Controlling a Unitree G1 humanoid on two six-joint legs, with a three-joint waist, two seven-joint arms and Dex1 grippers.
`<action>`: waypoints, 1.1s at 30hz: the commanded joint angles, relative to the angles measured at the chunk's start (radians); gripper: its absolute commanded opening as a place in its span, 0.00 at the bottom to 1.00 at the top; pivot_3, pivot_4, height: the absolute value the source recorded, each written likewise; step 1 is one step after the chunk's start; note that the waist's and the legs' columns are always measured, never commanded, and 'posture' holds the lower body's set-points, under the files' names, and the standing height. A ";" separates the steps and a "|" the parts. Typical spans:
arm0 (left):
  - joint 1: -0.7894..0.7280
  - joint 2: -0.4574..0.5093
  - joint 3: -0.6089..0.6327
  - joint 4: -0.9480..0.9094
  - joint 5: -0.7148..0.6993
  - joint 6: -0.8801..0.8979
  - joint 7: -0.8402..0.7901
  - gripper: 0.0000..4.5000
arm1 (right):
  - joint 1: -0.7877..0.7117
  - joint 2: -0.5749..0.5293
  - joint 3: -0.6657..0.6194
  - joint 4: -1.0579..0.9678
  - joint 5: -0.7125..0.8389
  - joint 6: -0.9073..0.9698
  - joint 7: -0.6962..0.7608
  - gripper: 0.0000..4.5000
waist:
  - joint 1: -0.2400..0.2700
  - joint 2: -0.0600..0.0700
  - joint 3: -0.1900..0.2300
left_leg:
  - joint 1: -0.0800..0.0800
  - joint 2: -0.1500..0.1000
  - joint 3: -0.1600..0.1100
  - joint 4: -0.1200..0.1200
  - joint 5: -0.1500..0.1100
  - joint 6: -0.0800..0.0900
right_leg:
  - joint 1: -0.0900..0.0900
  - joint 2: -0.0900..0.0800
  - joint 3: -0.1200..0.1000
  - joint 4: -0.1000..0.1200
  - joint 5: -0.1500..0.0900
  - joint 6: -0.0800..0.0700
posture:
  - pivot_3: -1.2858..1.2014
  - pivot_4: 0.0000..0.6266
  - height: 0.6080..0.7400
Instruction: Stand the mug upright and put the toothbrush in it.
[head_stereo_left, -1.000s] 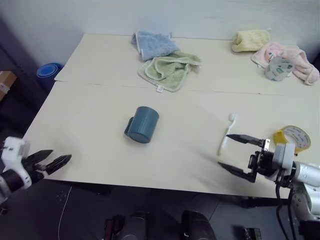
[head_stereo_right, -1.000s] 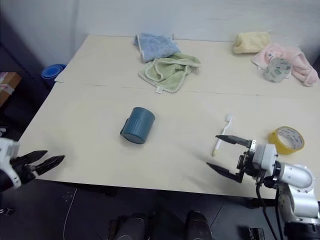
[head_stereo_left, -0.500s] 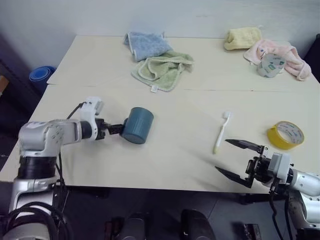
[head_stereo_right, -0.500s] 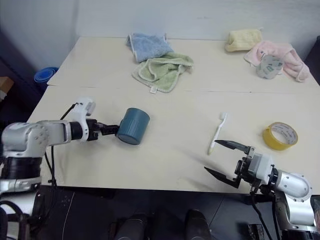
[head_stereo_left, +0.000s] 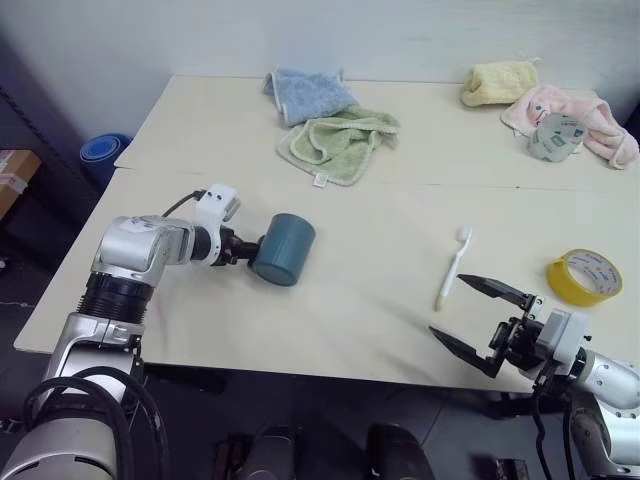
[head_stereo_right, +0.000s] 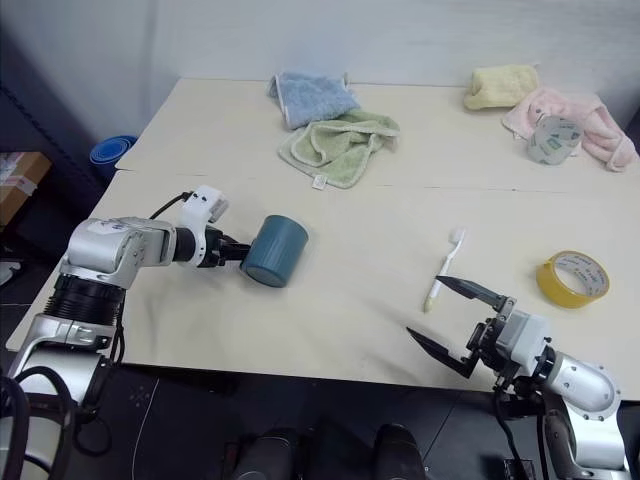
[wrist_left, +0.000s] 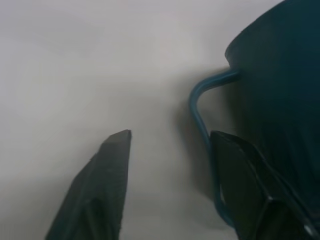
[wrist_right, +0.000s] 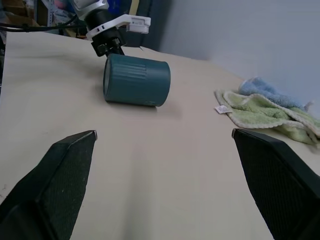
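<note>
A yellow tape roll (head_stereo_left: 584, 277) lies just beyond the right jaws, while green (head_stereo_left: 338, 145), blue (head_stereo_left: 308, 92), yellow (head_stereo_left: 500, 81) and pink cloths (head_stereo_left: 575, 117) lie far past both.

no readable text, labels or numbers

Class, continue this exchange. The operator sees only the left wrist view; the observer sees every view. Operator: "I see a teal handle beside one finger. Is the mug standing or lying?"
Observer: Lying. The mug is on its side on the table.
Operator: Where is the toothbrush?
Observer: The toothbrush lies flat to the mug's right, apart from it, with its head pointing away from the robot.
Operator: What is the right hand doing?
Observer: The right hand hangs open near the table's front edge, close to the toothbrush's handle end, holding nothing.
</note>
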 joint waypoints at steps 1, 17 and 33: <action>0.046 -0.040 -0.084 0.079 0.039 0.013 -0.053 0.36 | 0.007 -0.002 -0.031 -0.029 0.005 -0.022 -0.019 1.00 | 0.000 0.001 -0.001 | 0.000 0.000 0.000 0.000 0.000 0.000 | 0.000 0.000 0.000 0.000 0.000 0.000 | 0.52 0.24 1.00; 0.145 -0.293 0.255 -0.091 -0.044 -0.620 -0.133 0.01 | 0.107 0.032 -0.095 0.062 0.000 -0.123 -0.048 1.00 | -0.002 -0.007 0.003 | -0.004 0.000 -0.001 0.000 0.000 0.001 | -0.002 0.000 -0.001 -0.002 0.000 0.000 | 0.52 0.24 1.00; 0.215 -0.623 0.133 0.431 0.285 -1.750 0.031 0.01 | 0.145 0.008 -0.131 -0.021 -0.026 -0.118 -0.117 1.00 | -0.004 -0.009 0.004 | -0.002 0.001 0.006 -0.002 0.000 0.002 | -0.003 0.000 -0.002 -0.006 0.001 0.001 | 0.52 0.24 1.00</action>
